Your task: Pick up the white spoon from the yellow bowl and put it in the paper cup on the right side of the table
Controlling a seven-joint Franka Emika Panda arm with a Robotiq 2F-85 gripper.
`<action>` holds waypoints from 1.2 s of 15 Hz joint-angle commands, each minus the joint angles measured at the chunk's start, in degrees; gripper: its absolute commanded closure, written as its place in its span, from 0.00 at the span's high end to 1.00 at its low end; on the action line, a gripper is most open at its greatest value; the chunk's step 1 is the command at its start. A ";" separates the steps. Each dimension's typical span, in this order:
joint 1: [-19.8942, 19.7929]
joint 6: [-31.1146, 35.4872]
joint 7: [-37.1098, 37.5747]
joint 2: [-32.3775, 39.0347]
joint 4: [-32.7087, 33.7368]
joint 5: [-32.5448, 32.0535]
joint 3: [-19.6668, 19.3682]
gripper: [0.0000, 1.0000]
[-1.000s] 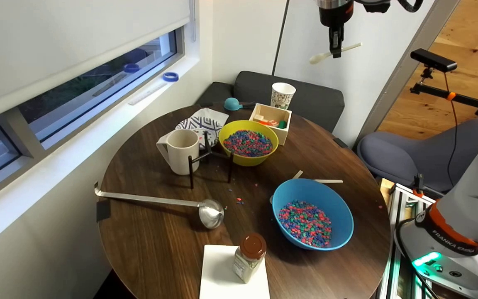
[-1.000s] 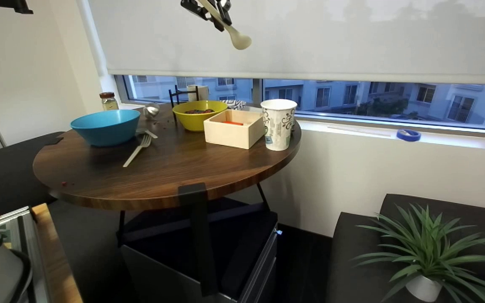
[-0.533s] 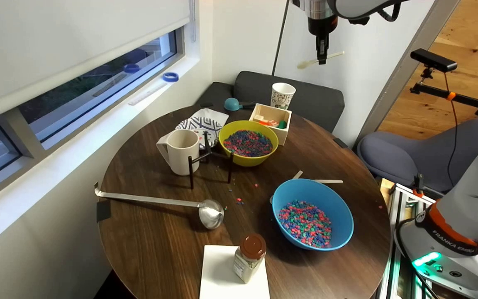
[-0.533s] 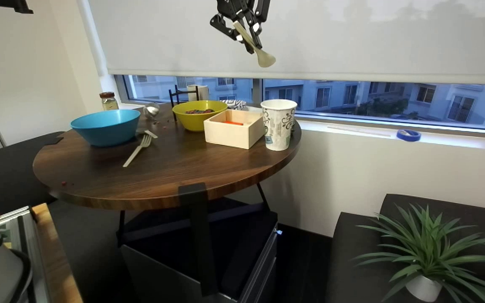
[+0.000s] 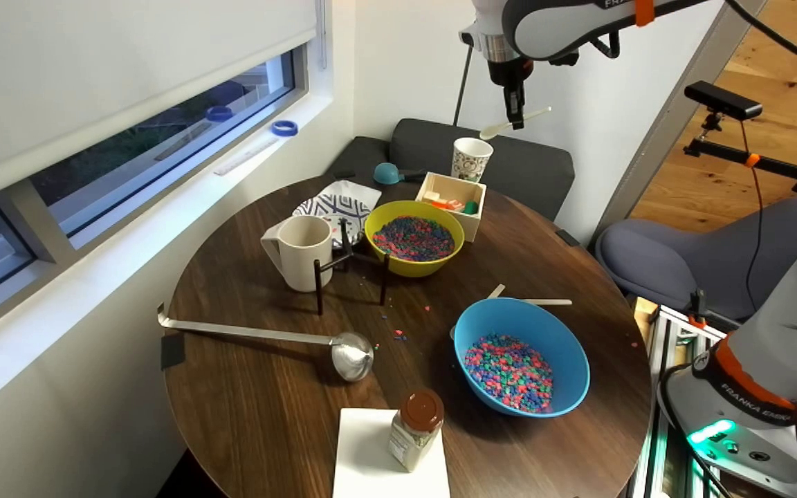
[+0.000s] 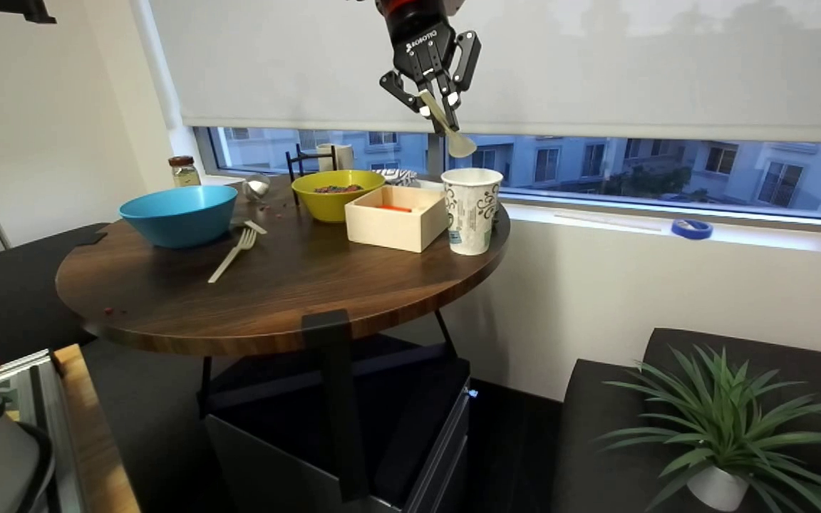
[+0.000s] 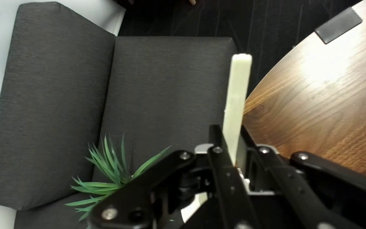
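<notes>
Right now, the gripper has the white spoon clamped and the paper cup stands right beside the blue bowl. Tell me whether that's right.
Not quite: the paper cup is not beside the blue bowl; it stands beside the wooden box, as both exterior views show. The gripper does have the white spoon clamped.

Spoon (image 7: 237, 106) is off-white, pinched by the handle in mid-air, head tipped down, near and a bit above the cup (image 6: 471, 217). Cup's white with a swirly print, upright, pretty much at the edge of the surface (image 6: 311, 278). Yellow bowl (image 6: 326, 205) is round, well filled, sitting further in.
</notes>
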 commanded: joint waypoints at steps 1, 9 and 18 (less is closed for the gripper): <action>-1.13 0.26 -2.71 3.78 3.33 2.25 -0.01 0.03; -2.13 -0.18 -5.91 10.53 8.61 4.71 0.24 0.03; -1.87 -1.13 -8.40 14.12 12.19 6.35 0.92 0.40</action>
